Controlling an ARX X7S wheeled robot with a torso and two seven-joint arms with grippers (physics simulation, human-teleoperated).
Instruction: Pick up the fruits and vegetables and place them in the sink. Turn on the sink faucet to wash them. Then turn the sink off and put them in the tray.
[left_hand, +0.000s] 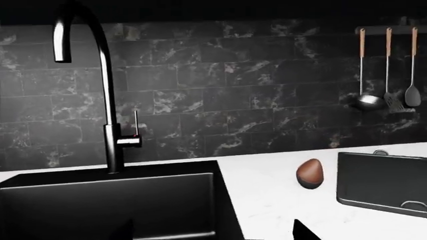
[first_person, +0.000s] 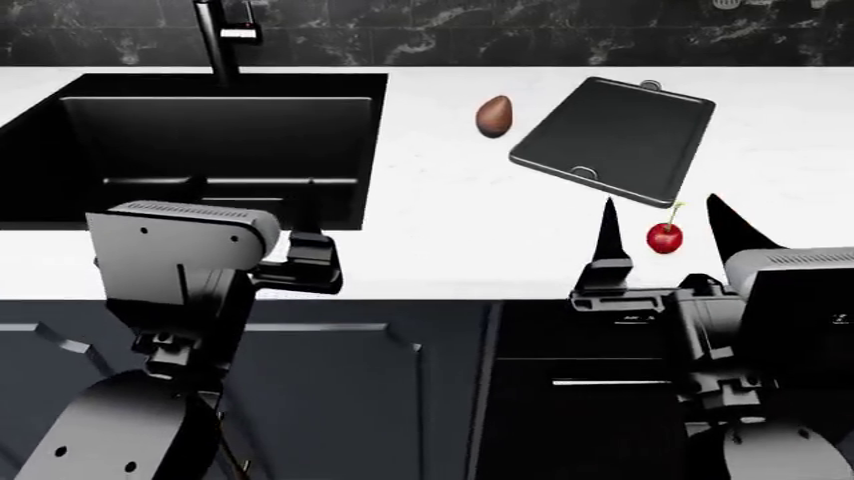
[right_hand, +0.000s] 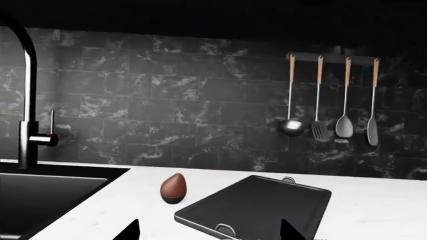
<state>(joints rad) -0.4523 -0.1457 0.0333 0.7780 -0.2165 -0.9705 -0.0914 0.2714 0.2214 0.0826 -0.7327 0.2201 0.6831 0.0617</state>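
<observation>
From my head camera, the faucet (first_person: 220, 35) is cut off at the top edge, so I can't see its spout. The left arm hides the sink's (first_person: 80, 130) near corner. In the right wrist view, the tray's (right_hand: 267, 207) near end runs out of frame.

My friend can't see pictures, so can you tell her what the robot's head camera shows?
Looking down at a white counter: a small red cherry sits between the open right gripper's fingers. Further back, a brown teardrop-shaped piece lies beside a flat black tray, and the left gripper hangs by the black sink.
</observation>
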